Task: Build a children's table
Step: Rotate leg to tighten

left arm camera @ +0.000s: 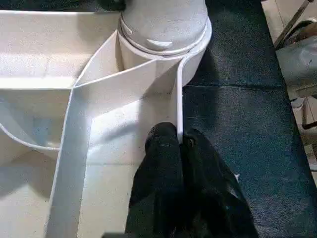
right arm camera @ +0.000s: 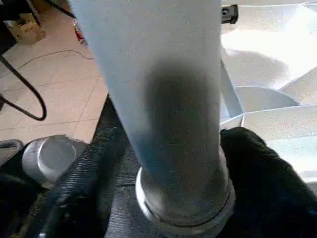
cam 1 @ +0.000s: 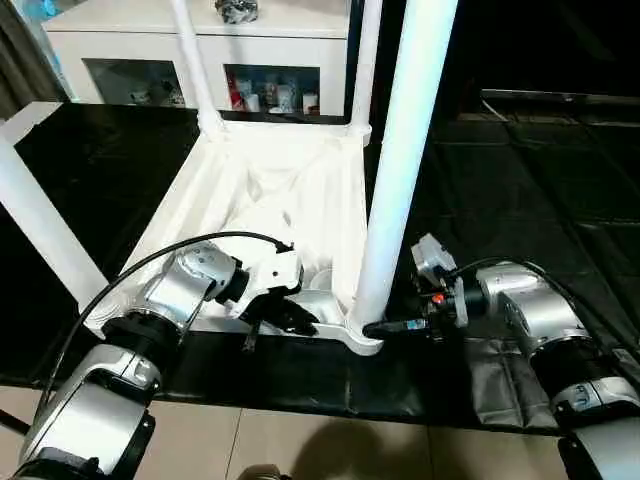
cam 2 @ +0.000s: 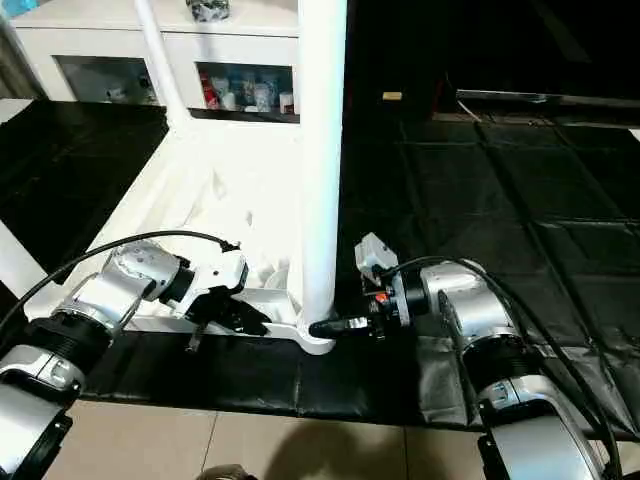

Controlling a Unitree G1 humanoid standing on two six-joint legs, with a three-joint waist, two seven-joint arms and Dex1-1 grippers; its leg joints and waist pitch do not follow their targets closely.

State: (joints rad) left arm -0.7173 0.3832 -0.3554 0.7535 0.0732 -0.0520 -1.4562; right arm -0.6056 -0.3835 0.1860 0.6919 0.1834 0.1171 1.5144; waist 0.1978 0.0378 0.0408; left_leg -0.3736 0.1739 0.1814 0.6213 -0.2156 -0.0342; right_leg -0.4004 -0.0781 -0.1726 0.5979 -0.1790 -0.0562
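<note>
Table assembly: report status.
Left gripper shut on tabletop rim. Right gripper jaws straddle near leg at its socket. Nothing in the way.

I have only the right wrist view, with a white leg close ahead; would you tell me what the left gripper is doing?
Observer: The left gripper is shut on the table top's thin side wall, beside that leg's socket.
Operator: Thank you. Are other legs standing?
Observer: Yes: the far left leg, the far right leg and the near left leg.
Operator: What lies beyond the table?
Observer: A white cabinet with glass-fronted shelves.
</note>
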